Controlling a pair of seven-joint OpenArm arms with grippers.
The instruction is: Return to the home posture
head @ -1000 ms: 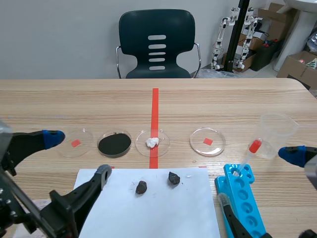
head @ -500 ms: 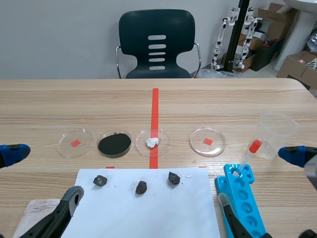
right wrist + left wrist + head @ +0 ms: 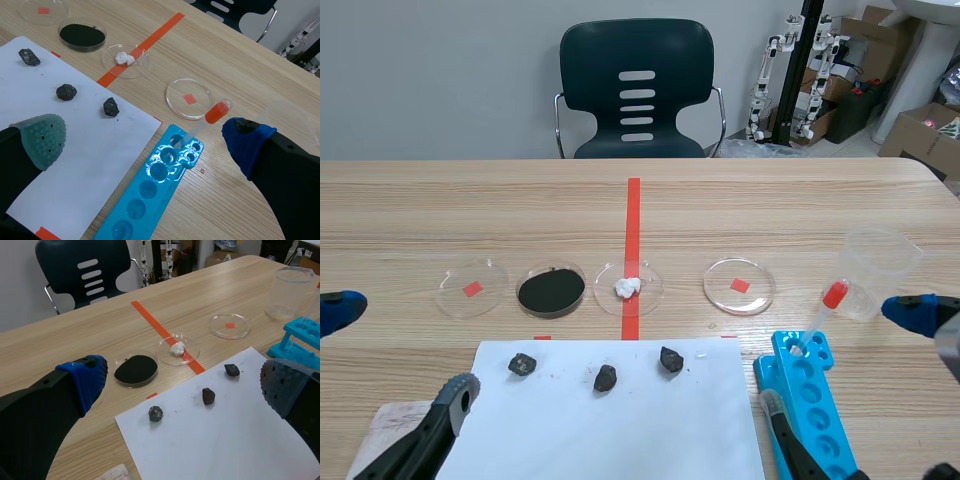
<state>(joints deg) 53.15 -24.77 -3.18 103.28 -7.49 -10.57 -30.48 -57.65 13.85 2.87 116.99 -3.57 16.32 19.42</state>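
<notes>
**Change.** One second ago the left hand [image 3: 400, 345] stood over the near corner of the sheet of paper [image 3: 620, 410], and one finger hid the nearest of three dark lumps [image 3: 522, 364]. The hand has since drawn back toward the robot and off the sheet. All three lumps are now uncovered and lie ahead of it. In the last half second it moved back only slightly. The right hand [image 3: 144, 136] has not shifted across the three scene pictures.

**Hand state.** The left hand is spread wide, one finger to each side of the wrist view, with nothing between the pads. The right hand is equally wide apart and also holds nothing. A blue rack [image 3: 157, 185] lies on the surface [image 3: 720, 210] just ahead of it, between the lines of its fingers. A red-bulbed dropper [image 3: 205, 122] stands in the rack's far end.

**Task status.** Both hands are held high at the robot's edge of the surface, clear of every item. The retreat of the left arm appears nearly complete, since its motion is tapering off. The right arm appears already parked. Nothing lies in the remaining path, so the risk of contact is judged low.
</notes>
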